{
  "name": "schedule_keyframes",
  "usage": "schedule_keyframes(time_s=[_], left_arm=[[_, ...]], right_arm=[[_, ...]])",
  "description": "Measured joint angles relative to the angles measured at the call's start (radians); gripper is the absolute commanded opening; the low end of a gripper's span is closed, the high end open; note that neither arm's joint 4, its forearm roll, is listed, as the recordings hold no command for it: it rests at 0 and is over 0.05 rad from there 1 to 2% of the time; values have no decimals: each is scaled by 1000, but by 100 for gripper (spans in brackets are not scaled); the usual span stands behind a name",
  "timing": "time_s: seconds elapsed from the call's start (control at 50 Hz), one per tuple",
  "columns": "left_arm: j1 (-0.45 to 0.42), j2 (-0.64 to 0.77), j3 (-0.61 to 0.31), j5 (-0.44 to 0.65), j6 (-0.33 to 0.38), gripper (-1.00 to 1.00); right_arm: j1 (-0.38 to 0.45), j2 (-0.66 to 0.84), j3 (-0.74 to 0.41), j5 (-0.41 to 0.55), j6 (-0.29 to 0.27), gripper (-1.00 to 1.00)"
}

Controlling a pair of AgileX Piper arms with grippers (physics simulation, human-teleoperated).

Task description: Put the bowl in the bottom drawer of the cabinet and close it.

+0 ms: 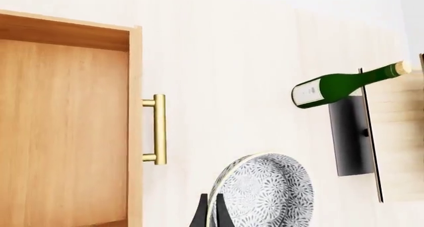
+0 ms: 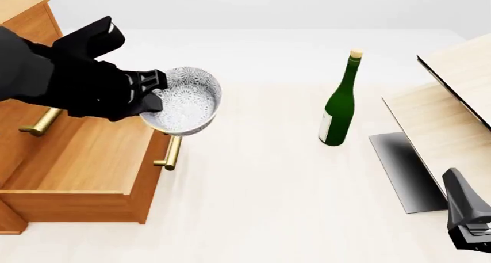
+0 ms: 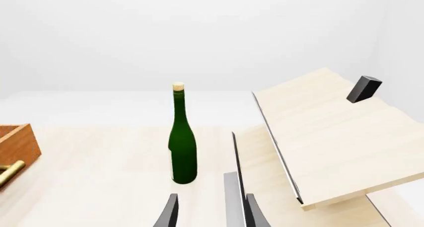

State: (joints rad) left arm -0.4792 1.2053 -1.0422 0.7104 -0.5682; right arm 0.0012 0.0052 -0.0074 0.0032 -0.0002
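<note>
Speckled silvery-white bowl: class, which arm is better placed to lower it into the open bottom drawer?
Left. Its end effector already grips the speckled silvery-white bowl beside the open orange-brown wooden bottom drawer. The right end effector sits empty across the table.

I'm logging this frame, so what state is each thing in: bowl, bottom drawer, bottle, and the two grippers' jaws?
bowl: lifted, tilted, gripped at its rim, beside the drawer's front.
bottom drawer: pulled open, nothing inside that shows.
green bottle: upright on the table, corked.
left gripper: jaws shut on the bowl's rim.
right gripper: jaws open, holding nothing.
</note>
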Motion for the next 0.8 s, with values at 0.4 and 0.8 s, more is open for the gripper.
schedule_keyframes(time_s=[0.4,0.8], left_arm=[[106,-107,19,66,20,-100],[230,-176,57,96,33,-100]], right_arm=[[0,0,0,0,0,100],[0,0,0,0,0,100]])
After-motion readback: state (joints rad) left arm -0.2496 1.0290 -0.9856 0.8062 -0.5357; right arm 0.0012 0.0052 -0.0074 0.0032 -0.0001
